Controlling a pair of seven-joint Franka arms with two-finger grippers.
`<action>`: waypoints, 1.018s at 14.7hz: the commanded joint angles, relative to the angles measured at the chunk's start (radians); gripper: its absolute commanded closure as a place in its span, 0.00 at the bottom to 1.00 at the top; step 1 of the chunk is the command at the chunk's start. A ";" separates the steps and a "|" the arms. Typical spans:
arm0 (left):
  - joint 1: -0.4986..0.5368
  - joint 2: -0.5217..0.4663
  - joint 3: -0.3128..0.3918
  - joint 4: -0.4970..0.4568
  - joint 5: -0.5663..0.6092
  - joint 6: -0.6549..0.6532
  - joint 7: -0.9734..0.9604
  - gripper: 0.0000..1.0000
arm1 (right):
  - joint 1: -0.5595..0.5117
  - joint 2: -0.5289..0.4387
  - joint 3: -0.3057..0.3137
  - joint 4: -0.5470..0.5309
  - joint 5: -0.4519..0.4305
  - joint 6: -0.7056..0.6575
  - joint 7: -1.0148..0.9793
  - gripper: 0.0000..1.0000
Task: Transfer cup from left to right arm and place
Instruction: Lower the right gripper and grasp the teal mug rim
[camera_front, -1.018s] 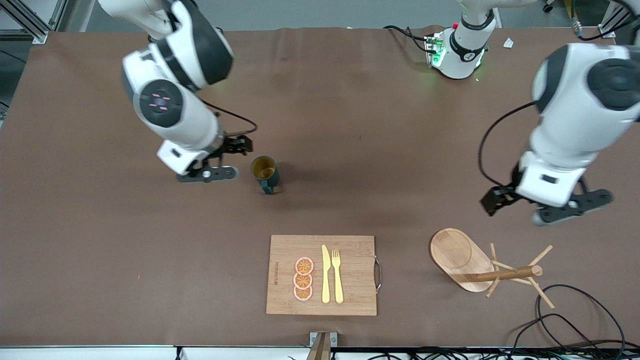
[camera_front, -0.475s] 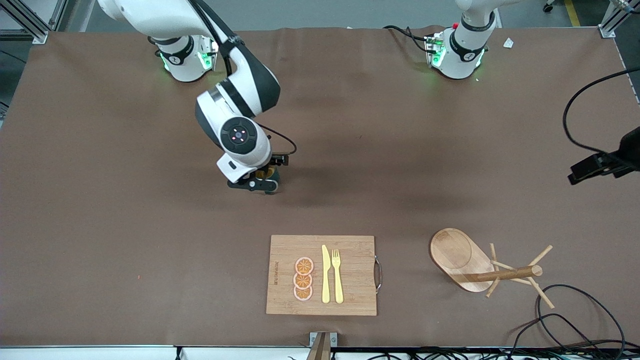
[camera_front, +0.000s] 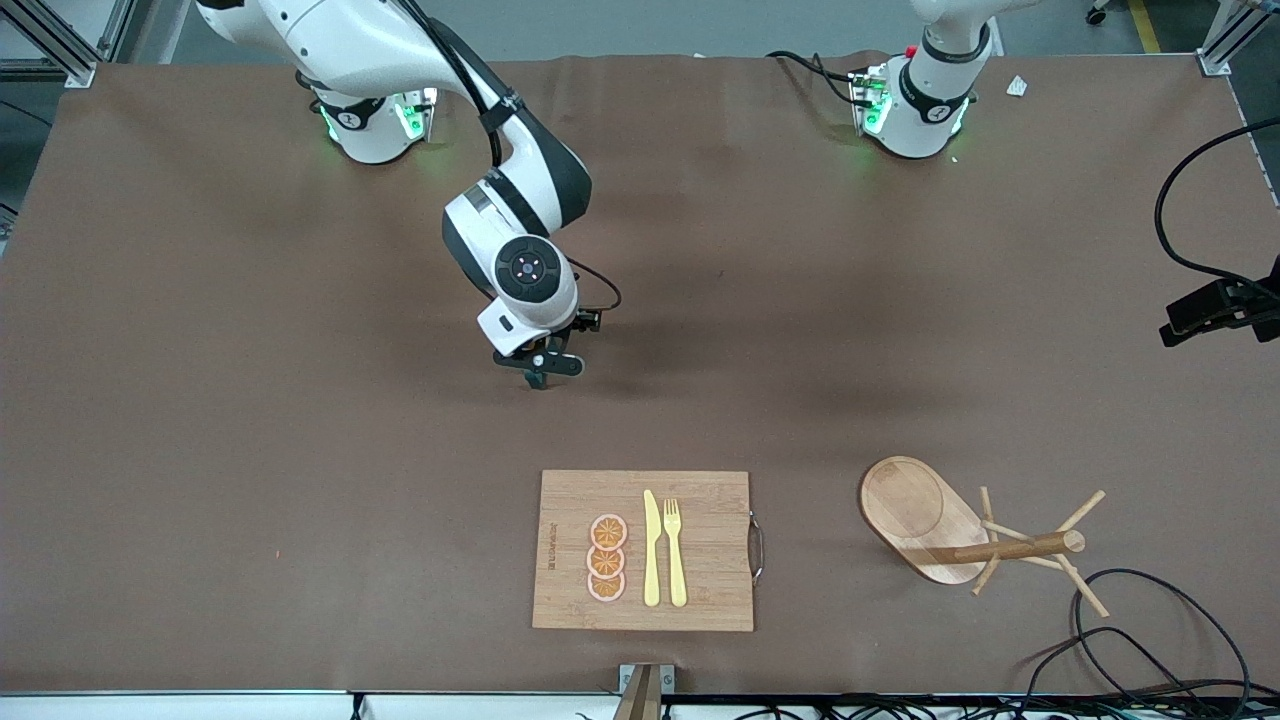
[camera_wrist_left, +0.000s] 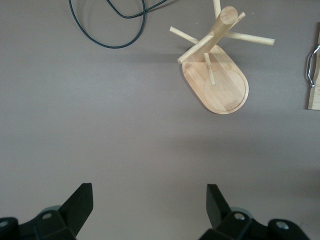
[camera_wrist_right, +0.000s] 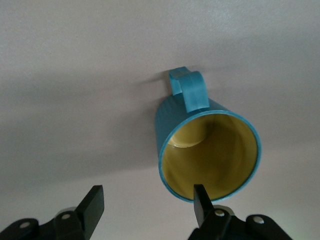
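Note:
The cup (camera_wrist_right: 207, 145) is a teal mug with a yellow inside and a small loop handle. It stands upright on the brown table near the middle. In the front view the right arm's hand covers almost all of it. My right gripper (camera_wrist_right: 147, 205) (camera_front: 541, 366) is open right above the cup. One finger (camera_wrist_right: 200, 200) is over the mouth at the rim, the other (camera_wrist_right: 94, 202) is outside the wall. My left gripper (camera_wrist_left: 149, 200) is open and empty, high over bare table at the left arm's end.
A wooden peg stand (camera_front: 960, 530) (camera_wrist_left: 220, 85) stands near the front edge toward the left arm's end, with a black cable (camera_front: 1150, 620) beside it. A wooden board (camera_front: 700, 550) holds orange slices (camera_front: 607, 557), a knife and a fork.
My right gripper has moved from beside the cup to right over it and dropped lower. My left arm has drawn away toward its end of the table, mostly out of the front view.

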 joint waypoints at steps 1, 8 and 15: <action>0.002 -0.007 -0.010 0.015 0.000 -0.026 0.037 0.00 | 0.002 -0.015 -0.007 -0.061 0.001 0.064 0.017 0.38; -0.052 -0.056 -0.004 0.007 0.001 -0.086 0.046 0.00 | -0.060 -0.015 -0.015 -0.035 -0.001 0.055 0.017 0.96; -0.190 -0.136 0.094 -0.077 -0.005 -0.107 0.028 0.00 | -0.226 -0.025 -0.022 0.051 -0.039 -0.040 0.009 1.00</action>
